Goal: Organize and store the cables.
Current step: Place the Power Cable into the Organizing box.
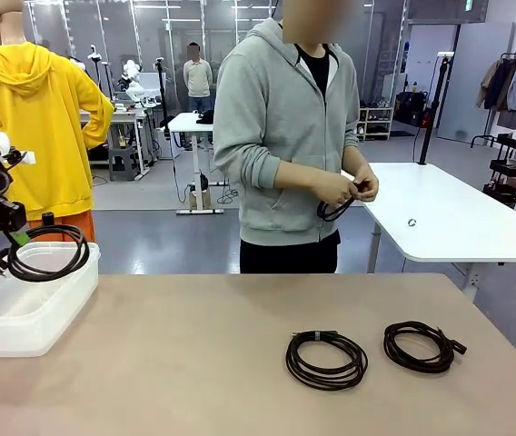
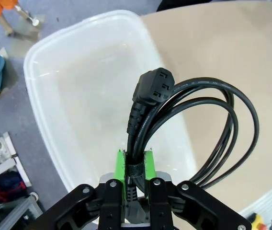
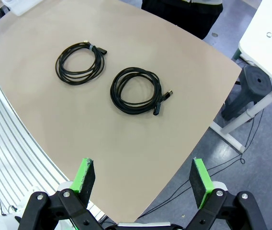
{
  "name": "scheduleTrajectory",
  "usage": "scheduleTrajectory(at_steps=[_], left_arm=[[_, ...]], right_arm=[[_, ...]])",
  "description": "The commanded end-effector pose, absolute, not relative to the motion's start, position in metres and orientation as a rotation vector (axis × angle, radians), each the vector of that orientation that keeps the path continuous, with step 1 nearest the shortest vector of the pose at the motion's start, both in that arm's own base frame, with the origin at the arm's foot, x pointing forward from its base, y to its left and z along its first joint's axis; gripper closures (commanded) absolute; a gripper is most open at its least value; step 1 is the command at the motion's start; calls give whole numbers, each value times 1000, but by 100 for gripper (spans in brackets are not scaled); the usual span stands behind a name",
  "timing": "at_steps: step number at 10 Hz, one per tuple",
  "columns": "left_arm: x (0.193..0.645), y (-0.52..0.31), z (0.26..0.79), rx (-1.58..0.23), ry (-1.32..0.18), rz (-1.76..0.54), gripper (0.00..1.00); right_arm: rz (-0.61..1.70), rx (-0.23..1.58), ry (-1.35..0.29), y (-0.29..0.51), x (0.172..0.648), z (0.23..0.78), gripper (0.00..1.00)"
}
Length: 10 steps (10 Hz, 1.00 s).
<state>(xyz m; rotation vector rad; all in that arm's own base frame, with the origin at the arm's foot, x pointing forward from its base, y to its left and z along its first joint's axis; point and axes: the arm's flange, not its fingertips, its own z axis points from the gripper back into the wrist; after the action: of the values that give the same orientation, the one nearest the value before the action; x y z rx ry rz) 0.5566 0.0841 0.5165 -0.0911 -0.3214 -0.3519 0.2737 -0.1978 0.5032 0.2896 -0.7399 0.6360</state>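
Desk: Item one, the cable in hand?

Operator: One held coil [image 2: 141,122], black. My left claw [image 2: 135,168] is clamped tight on it at the tie. The plug points straight away from the claw toward the bin [image 2: 69,96], which lies directly beyond the fingertips. The loop swings off to one side, past the bin's rim and over the table [image 2: 212,43]. I judge the drop turns on that: the loop should be inside the rim before I let go.

Desk: Items two and three?

Operator: The near coil [image 3: 115,91] and the far coil [image 3: 59,64] lie flat on the table, apart from each other. Both are ahead of my right claw [image 3: 143,175], which is spread wide and holds nothing. My right arm is the nearer one for both.

Desk: Any more?

Operator: A fourth cable [image 1: 331,218] is in the person's hands [image 1: 353,189], well beyond both claws.

Desk: Markings?

Operator: There is pale print along the held coil's jacket, too small to read. I see no other labels.
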Motion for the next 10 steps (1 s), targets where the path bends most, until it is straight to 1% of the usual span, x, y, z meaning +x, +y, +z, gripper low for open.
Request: scheduleTrajectory(at_steps=[1,2,3,4,5,6,7,8,10], left_arm=[[583,110,504,-91,-360,-350,82],[591,122,494,-70,-361,-335,82],[601,131,483,-94,-357,-326,82],[610,135,471,-59,-337,-307,82],[616,134,459,-75,-299,-305,82],[623,132,446,-44,-264,-289,82],[627,127,434,-82,-220,-305,82],[637,123,419,-66,-183,-299,82],[639,119,411,-61,-142,-302,82]], right_arm=[[654,294,-746,-199,272,503,0],[654,294,-746,-199,272,503,0],[654,294,-746,-199,272,503,0],[654,294,-746,-199,272,503,0],[654,294,-746,-199,272,503,0],[654,294,-746,-199,272,503,0],[654,294,-746,-199,272,503,0],[654,294,-746,-199,272,503,0],[654,294,-746,-199,272,503,0]])
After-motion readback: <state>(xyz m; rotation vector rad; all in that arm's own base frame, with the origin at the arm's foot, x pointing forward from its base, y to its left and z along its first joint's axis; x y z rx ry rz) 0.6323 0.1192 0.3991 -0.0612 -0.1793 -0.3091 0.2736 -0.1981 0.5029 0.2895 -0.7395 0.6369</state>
